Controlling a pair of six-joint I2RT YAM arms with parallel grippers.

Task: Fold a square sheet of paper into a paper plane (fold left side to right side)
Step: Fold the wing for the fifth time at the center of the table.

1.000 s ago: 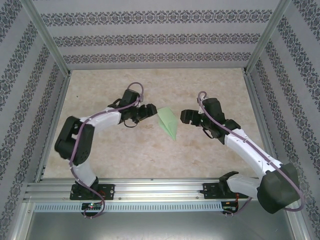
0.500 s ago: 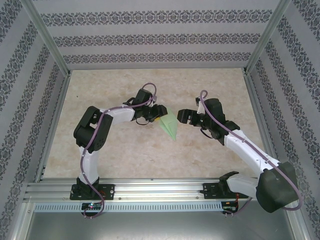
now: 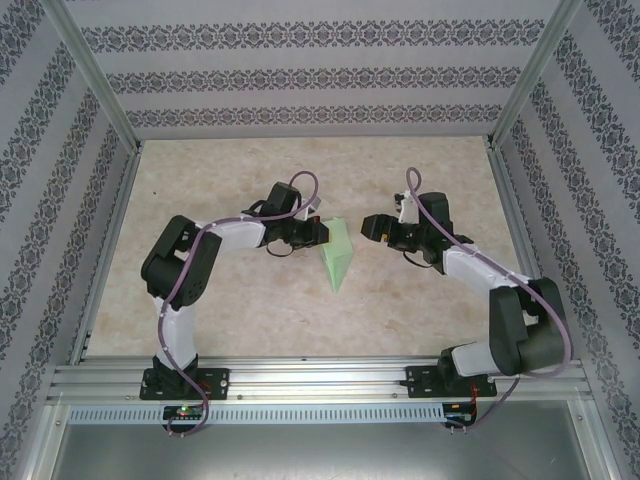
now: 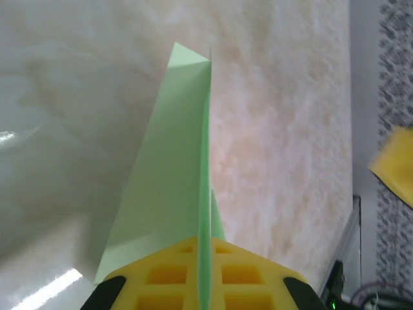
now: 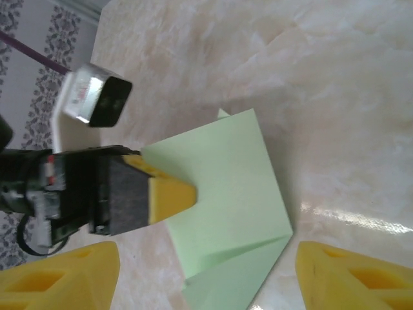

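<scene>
Left gripper (image 3: 318, 233) is pinched on the left edge of the sheet of paper (image 3: 336, 255). Right gripper (image 3: 372, 228) sits beside it, jaws apart. I'd swing the flap over slowly, edges aligned.

Pale green pointed sheet of paper (image 3: 337, 256)

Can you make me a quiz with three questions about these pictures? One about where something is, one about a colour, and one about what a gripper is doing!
1. Where is the folded paper?
A. on the table, between the left gripper and the right gripper
B. by the left arm's base
C. stuck on the wall

2. What colour is it?
A. pink
B. pale green
C. blue

3. How is the left gripper?
A. wide open
B. shut on the paper
C. far from the paper

Answers:
1 A, the top view shows it between them.
2 B, both wrist views show pale green.
3 B, its yellow fingers pinch the paper's edge.
</scene>
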